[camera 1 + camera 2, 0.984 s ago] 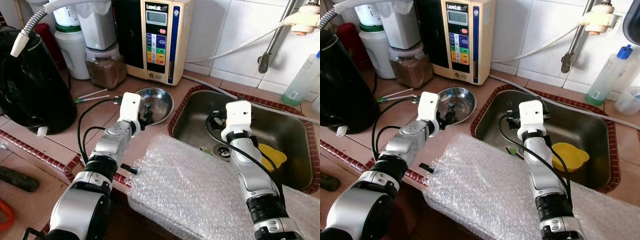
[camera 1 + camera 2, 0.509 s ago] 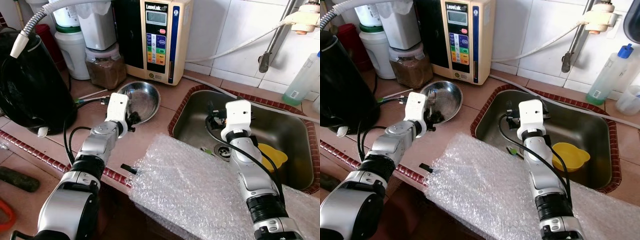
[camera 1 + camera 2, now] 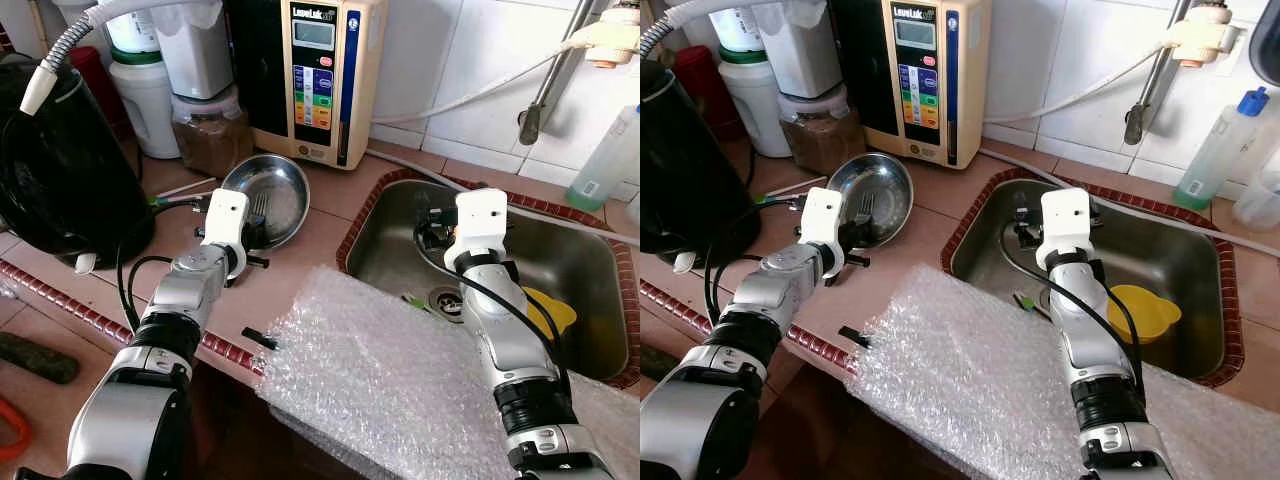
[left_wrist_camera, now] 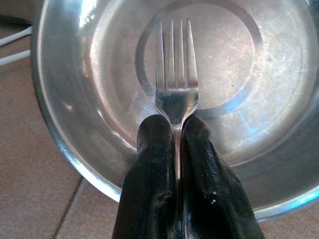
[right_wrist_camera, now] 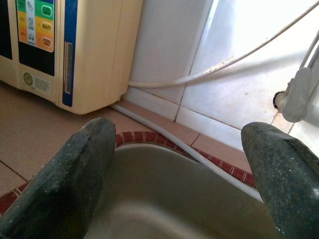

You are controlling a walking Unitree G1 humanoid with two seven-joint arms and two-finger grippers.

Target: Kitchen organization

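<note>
Fork (image 4: 176, 94) in our left pincer (image 4: 175, 144): the two black fingers (image 4: 152, 164) are pressed together on its handle, just behind the tines, and we hold the tines out over the hollow of the steel bowl (image 4: 99, 149). From the head cameras the left pincer (image 3: 250, 232) sits at the near rim of that bowl (image 3: 285, 190), which stands on the tiled table (image 3: 300, 260). Just to the left of the pincer lie two thin white sticks (image 3: 185, 190), and farther left stands a big black kettle (image 3: 60, 170). Beyond the bowl, against the wall, we see a jar of brown powder (image 3: 212, 135) and a cream water machine (image 3: 315, 75) with a coloured button panel.

Our right pincer (image 5: 184, 164) hangs spread wide with nothing between its fingers, over the far left part of the steel sink (image 3: 570, 270). Past its tips we see the sink's red-tiled edge, a white hose (image 5: 199, 77) along the wall and the side of the water machine. In the sink to the right of this pincer lies a yellow cup (image 3: 548, 305). A sheet of bubble wrap (image 3: 380, 390) covers the table edge between our two arms.
</note>
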